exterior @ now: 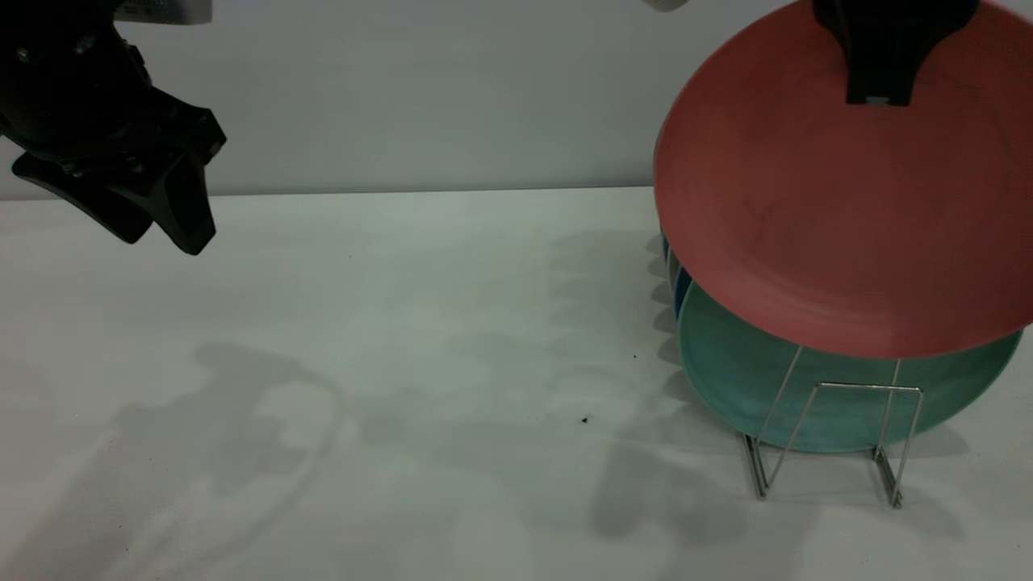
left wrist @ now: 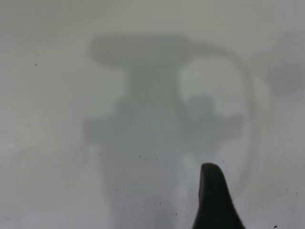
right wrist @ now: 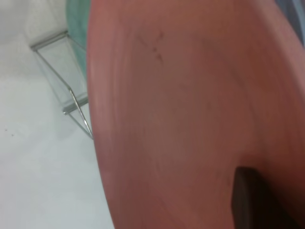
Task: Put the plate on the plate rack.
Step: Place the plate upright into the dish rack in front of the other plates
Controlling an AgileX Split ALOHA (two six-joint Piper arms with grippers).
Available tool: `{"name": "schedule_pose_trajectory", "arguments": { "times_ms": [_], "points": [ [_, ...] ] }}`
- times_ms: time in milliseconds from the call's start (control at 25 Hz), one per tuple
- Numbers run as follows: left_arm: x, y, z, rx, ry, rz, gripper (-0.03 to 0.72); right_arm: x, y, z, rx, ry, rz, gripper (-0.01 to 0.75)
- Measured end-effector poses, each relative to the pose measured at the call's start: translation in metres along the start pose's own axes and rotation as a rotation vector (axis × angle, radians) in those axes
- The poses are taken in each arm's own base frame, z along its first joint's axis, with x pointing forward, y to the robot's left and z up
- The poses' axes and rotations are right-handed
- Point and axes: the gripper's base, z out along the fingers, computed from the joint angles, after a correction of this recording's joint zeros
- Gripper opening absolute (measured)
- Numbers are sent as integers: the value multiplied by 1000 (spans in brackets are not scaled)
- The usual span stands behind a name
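The salmon-pink plate [exterior: 831, 210] hangs upright and slightly tilted in the air at the right, over the plate rack [exterior: 904, 390]. My right gripper [exterior: 876, 89] is shut on the plate's top rim; one dark finger [right wrist: 257, 200] lies on its face. The plate fills the right wrist view [right wrist: 190, 105], with the rack's wire loops [right wrist: 71, 95] beyond its edge. The plate's lower rim is in front of the teal-green plate [exterior: 726, 363] and above the rack's front loop. My left gripper [exterior: 161, 234] hangs open and empty in the air at the far left; two fingers show.
The teal-green plate stands in the rack, with a blue plate [exterior: 682, 282] behind it. The white table [exterior: 403, 363] carries only the rack with its plates, shadows and small dark specks [exterior: 584, 420]. A grey wall runs behind the table.
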Motion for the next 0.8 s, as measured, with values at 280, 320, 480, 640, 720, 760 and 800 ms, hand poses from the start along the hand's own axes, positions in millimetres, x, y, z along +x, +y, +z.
{"name": "schedule_pose_trajectory", "arguments": {
  "times_ms": [280,320,480,640,720,760,800],
  "points": [
    [0,0,0,0,-1,0,485,10,-10,9,-30,20,74,102],
    [0,0,0,0,-1,0,485,10,-11,9,-34,20,81,102],
    [0,0,0,0,-1,0,485,10,-12,10,-36,2,87,102],
    [0,0,0,0,-1,0,485,9,-9,14,-36,-18,76,102],
    [0,0,0,0,-1,0,485,10,-5,19,-43,-17,62,102],
    [0,0,0,0,-2,0,485,11,-2,22,-40,-14,49,102],
    [0,0,0,0,-3,0,485,12,0,25,-36,-15,37,102]
  ]
}}
